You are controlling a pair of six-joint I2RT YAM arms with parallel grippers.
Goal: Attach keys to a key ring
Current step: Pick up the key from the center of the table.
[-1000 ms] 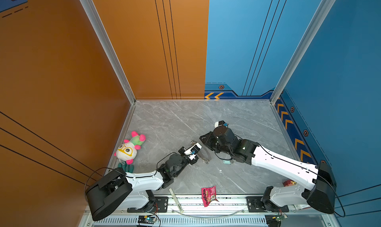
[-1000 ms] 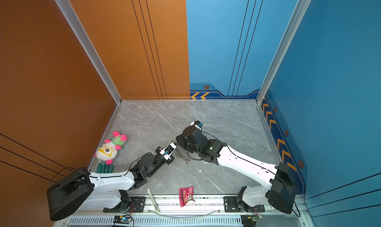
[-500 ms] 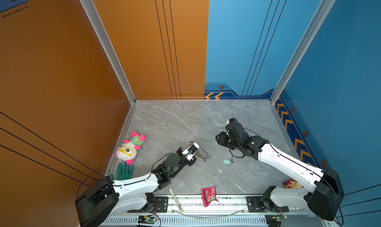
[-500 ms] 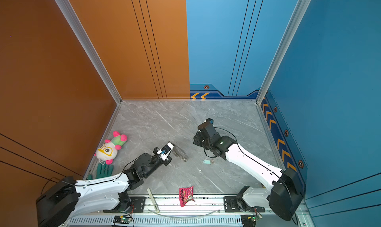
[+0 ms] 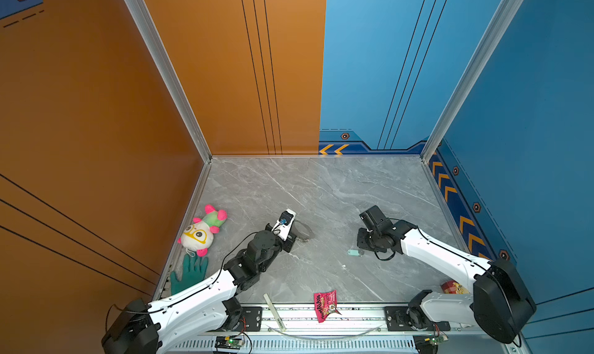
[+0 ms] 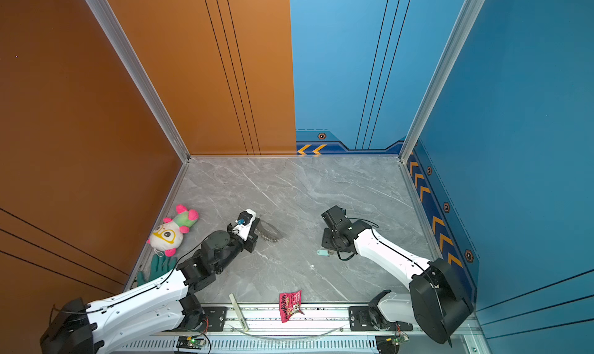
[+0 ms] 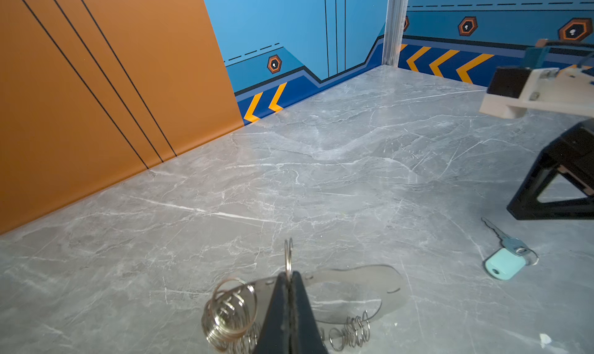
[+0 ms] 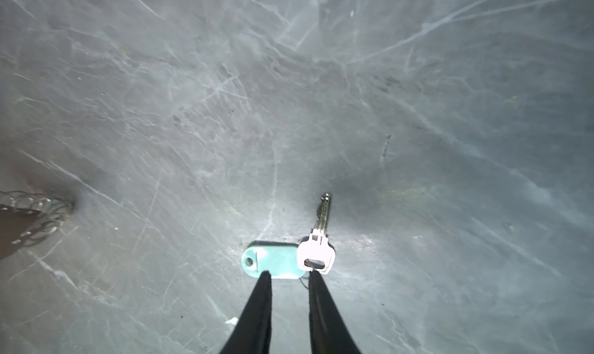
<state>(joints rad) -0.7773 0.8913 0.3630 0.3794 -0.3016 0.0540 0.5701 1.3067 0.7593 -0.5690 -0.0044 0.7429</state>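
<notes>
Item one: key (image 8: 316,252) joined to a pale tag (image 8: 276,261), lying flat on the desk (image 5: 321,191), right of centre; the right fingers (image 8: 258,304) stand parted, tips poised at the tag's edge, gripping nothing. Item two: key ring (image 7: 353,283), left of centre, well apart from the key; the left fingers (image 7: 281,304) are clenched on one small ring (image 7: 288,256) of its chain.
</notes>
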